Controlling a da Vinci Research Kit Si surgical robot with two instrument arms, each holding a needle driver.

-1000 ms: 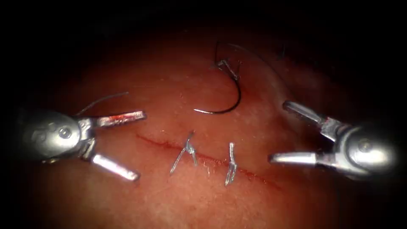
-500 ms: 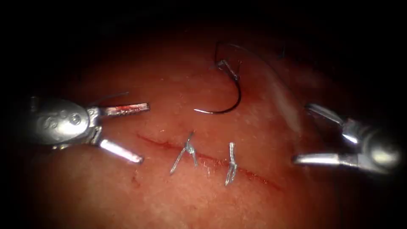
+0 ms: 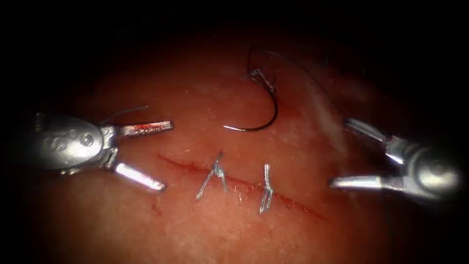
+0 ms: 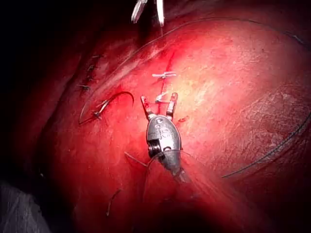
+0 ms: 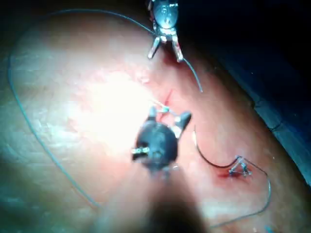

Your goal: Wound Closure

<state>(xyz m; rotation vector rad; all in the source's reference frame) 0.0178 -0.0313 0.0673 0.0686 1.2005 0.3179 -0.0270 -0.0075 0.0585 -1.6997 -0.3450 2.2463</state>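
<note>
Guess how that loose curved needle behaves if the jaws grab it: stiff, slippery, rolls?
The needle is thin, dark and evenly curved, so probably stiff and light. It lies free on wet tissue, so likely slippery. Held off-centre, the arc may swivel.

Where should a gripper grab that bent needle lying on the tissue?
Probably on the needle's curved body, back from the thin tip pointing left. It lies free above the cut, bulging right, so the open, empty right gripper seems better placed than the open, empty left gripper.

tissue (image 3: 146, 225) with cut (image 3: 293, 200), curved needle (image 3: 267, 115) lying free on it, thread (image 3: 303, 68), several knotted stitches (image 3: 266, 188)
</note>
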